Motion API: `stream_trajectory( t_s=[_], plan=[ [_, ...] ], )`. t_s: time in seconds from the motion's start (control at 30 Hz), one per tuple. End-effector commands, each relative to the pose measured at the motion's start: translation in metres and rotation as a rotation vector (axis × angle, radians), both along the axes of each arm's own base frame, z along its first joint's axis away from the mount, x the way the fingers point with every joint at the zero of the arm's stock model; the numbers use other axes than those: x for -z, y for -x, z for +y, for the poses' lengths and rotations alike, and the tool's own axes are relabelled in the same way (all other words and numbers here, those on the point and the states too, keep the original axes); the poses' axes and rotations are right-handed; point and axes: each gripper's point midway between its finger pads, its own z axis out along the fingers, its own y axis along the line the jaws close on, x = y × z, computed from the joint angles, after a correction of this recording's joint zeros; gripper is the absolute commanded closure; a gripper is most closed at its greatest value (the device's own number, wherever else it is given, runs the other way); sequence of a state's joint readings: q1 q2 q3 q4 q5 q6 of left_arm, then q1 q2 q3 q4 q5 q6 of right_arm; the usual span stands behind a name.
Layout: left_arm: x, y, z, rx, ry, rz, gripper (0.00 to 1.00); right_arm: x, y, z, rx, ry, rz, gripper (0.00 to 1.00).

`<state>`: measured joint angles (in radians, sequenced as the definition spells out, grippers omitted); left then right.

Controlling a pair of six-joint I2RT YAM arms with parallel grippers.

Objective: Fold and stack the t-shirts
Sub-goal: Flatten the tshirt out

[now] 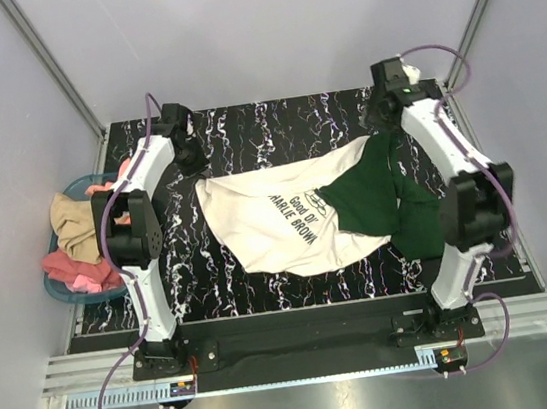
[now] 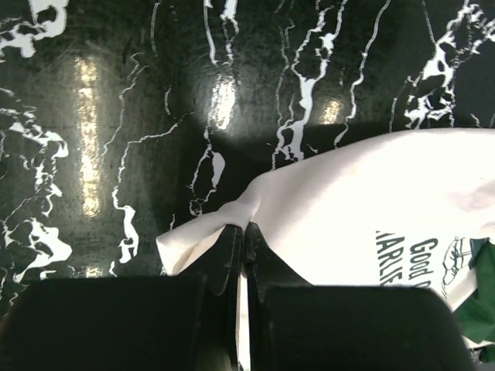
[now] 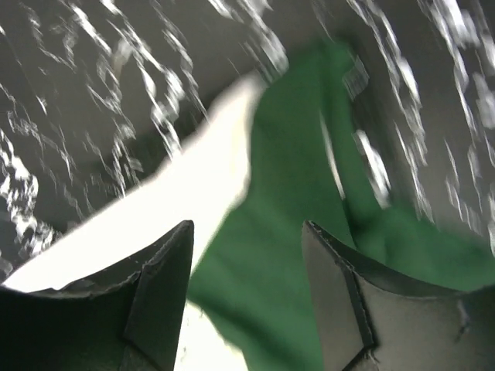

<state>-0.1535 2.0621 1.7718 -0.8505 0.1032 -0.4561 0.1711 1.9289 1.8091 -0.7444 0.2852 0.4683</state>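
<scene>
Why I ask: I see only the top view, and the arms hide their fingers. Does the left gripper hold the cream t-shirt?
Observer: Yes. The left wrist view shows the left gripper shut on an edge of the cream t-shirt.
Operator: And the right one?
Observer: The right gripper is open, with its jaws apart and the green t-shirt below them. That view is blurred.
</scene>
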Motion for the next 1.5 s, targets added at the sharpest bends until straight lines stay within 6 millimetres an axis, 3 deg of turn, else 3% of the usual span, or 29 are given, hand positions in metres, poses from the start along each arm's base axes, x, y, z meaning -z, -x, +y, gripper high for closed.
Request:
stream_trajectory(
  t_s=[0.0,0.03,0.07,0.1,0.13,0.2,0.23,0.27,0.3,0.43,0.5,0.73,0.9,1.47],
  plan=[
    [-0.025,-0.012,-0.011,0.065,0.05,-0.095,1.0,0.002,0.077,-0.015,0.18,-0.144,0.113,0.36],
    [-0.026,-0.011,-0.01,0.07,0.05,-0.096,1.0,-0.008,0.091,-0.025,0.216,-0.174,0.091,0.36],
    [-0.028,-0.01,-0.011,0.072,0.049,-0.103,1.0,0.017,0.116,-0.024,0.227,-0.212,0.167,0.37],
    [-0.03,-0.01,-0.011,0.073,0.051,-0.107,1.0,0.021,0.126,-0.026,0.266,-0.247,0.17,0.37],
    [-0.033,-0.011,-0.012,0.075,0.056,-0.114,1.0,0.028,0.151,-0.026,0.278,-0.282,0.188,0.38],
    [-0.036,-0.013,-0.015,0.084,0.072,-0.123,1.0,0.035,0.172,-0.021,0.318,-0.338,0.195,0.39],
    [-0.035,-0.013,-0.015,0.083,0.074,-0.121,1.0,0.045,0.194,-0.014,0.324,-0.382,0.223,0.4],
    [-0.035,-0.013,-0.016,0.086,0.079,-0.119,1.0,0.049,0.2,-0.01,0.329,-0.414,0.215,0.41],
    [-0.033,-0.012,-0.017,0.085,0.086,-0.113,1.0,0.063,0.219,-0.007,0.343,-0.44,0.233,0.42],
    [-0.029,-0.008,-0.025,0.102,0.131,-0.098,1.0,0.084,0.236,-0.01,0.404,-0.465,0.203,0.46],
    [-0.027,-0.006,-0.027,0.109,0.142,-0.09,1.0,0.085,0.238,-0.01,0.419,-0.481,0.182,0.48],
    [-0.025,-0.003,-0.024,0.111,0.129,-0.089,1.0,0.117,0.238,-0.014,0.454,-0.462,0.218,0.55],
    [-0.025,-0.003,-0.023,0.109,0.122,-0.09,1.0,0.123,0.227,-0.016,0.444,-0.447,0.193,0.55],
    [-0.021,-0.005,-0.022,0.102,0.118,-0.087,1.0,0.14,0.239,-0.027,0.495,-0.403,0.183,0.55]
  ],
)
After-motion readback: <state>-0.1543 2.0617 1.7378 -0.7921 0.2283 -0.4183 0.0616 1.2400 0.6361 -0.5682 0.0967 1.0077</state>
